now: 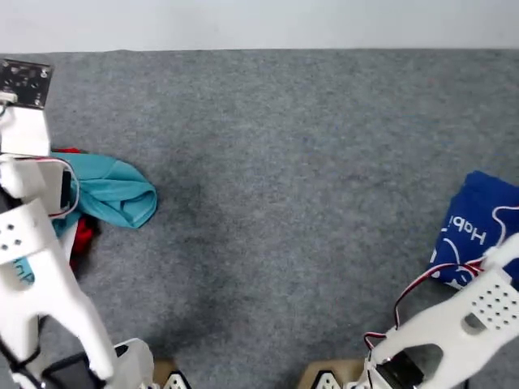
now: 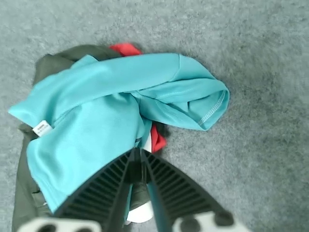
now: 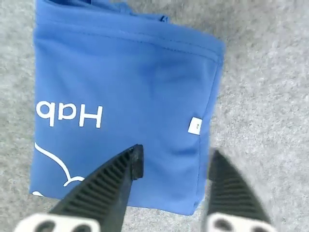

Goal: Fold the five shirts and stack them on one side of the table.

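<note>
A robotics lab bench, judging by the grey felt-covered worktop (image 1: 308, 162) against a plain pale wall (image 1: 259, 24), white plastic robot arms (image 1: 40, 275), exposed red wiring (image 1: 422, 282) and a bare circuit board (image 1: 24, 81).

Shirt pile (image 1: 113, 194) left, folded shirt (image 1: 477, 223) right

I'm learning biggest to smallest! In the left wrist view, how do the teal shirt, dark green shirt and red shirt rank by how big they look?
1. teal shirt, largest.
2. dark green shirt, mostly hidden under the teal one.
3. red shirt, just small bits peeking out.
</note>
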